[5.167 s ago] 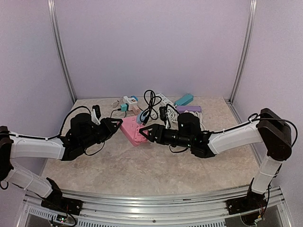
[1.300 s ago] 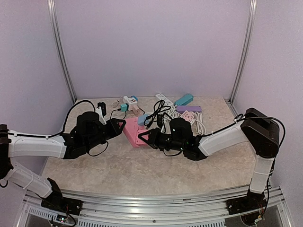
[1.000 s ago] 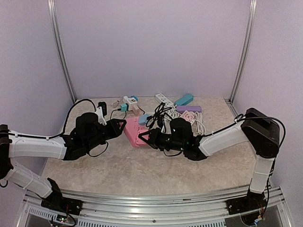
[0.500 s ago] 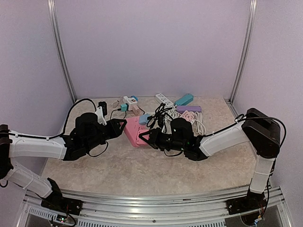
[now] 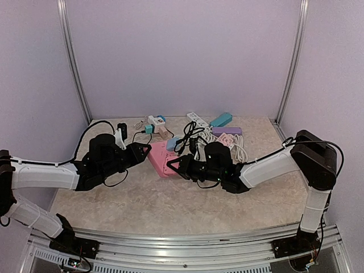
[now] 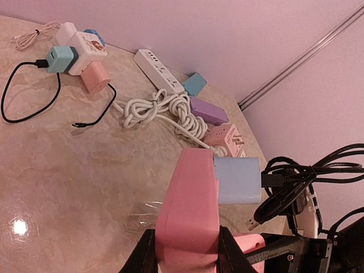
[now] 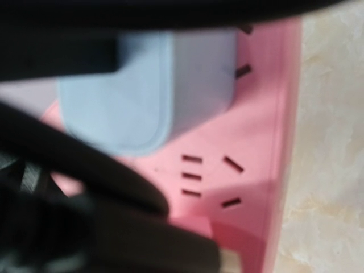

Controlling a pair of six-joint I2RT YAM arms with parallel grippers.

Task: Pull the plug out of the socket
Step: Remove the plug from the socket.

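Starting at the left: the left tool [image 6: 185,256] is closed on the near edge of the pink socket block [image 6: 190,205], one finger on each flank, so the block is pinned and tipped up off the desk [image 5: 170,210]. The pale blue plug [image 6: 238,180] is still seated in the block's face, about midway along, with the black cable [image 6: 296,182] bunched up just to its right. So this looks like the brace-and-grab step, with the pull itself not yet done. Over on the right, the right tool [image 5: 175,161] is parked right up against the block, just below the plug. It's most likely closed on something, but it can't be told from these views just what, since the right wrist view is mostly blur and cable. Next, the plug body probably needs to be pinched square and drawn straight out along its pins while the block is kept pinned. The cable could get caught instead. Compared with about five seconds back, the right arm has been folded in closer, the left tool has been nudged rightward, and the cable loop has sagged lower and to the right. The plug hasn't budged.
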